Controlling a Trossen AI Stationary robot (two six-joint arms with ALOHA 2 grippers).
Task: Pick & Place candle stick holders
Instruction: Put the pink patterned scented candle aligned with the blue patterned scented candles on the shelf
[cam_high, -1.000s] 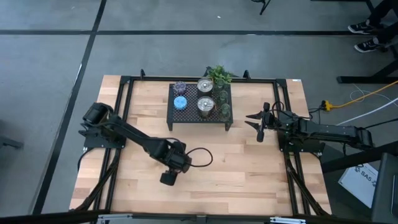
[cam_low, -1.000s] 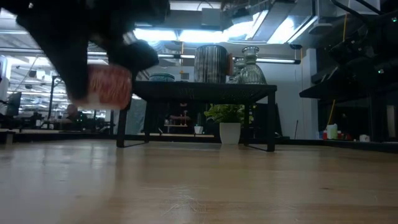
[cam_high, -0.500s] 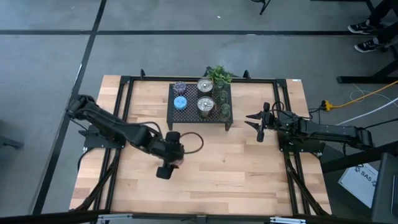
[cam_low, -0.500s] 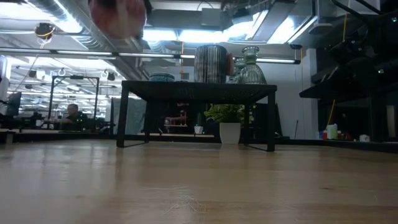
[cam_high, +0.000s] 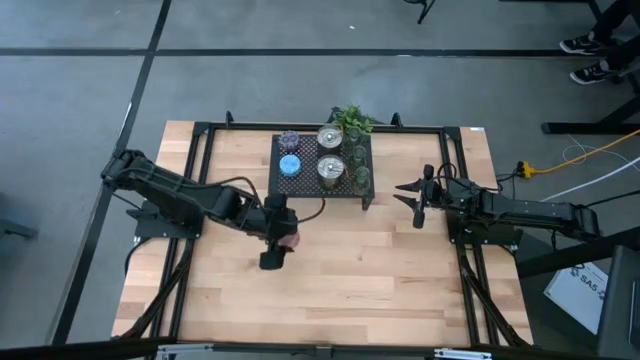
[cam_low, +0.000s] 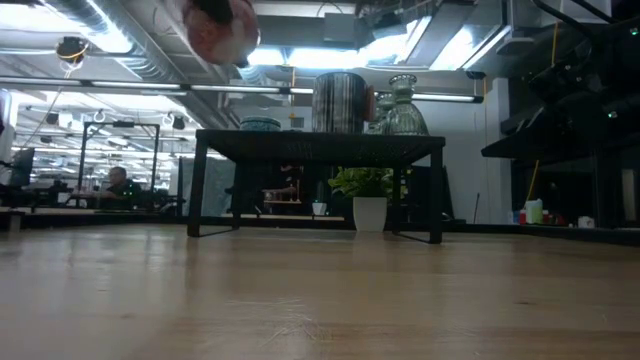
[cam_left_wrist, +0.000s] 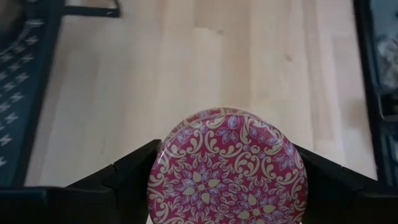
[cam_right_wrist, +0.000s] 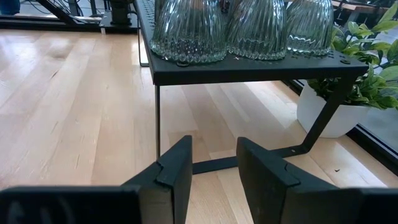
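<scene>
My left gripper (cam_high: 283, 241) is shut on a pink candle stick holder (cam_left_wrist: 227, 168) with a cream flower pattern, held high above the table just near of the black mesh rack (cam_high: 300, 186). The holder also shows in the low view (cam_low: 222, 25). On the rack stand a purple holder (cam_high: 289, 139), a blue one (cam_high: 290, 164), two silver ones (cam_high: 331, 168) and clear glass cups (cam_right_wrist: 186, 28). My right gripper (cam_high: 408, 195) waits open to the right of the rack, level above the table. My left gripper pinches the pink holder's round side wall (cam_left_wrist: 155, 180) between its two fingers (cam_left_wrist: 124, 183), one on each opposite side. The fingers come from above, slanting down. The holder is lifted clear of the table, its patterned face toward the wrist camera.
A small green plant (cam_high: 352, 120) in a white pot (cam_right_wrist: 323, 109) stands behind the rack's far right corner. Black frame rails run along the table's left and right sides (cam_high: 455, 200). Bare wood (cam_high: 400, 290) lies near of the rack.
My left gripper has risen well above the table with the pink holder and gone toward the far edge, closer to the rack, staying shut on the holder. The left arm's elbow has swung toward the table's left edge.
</scene>
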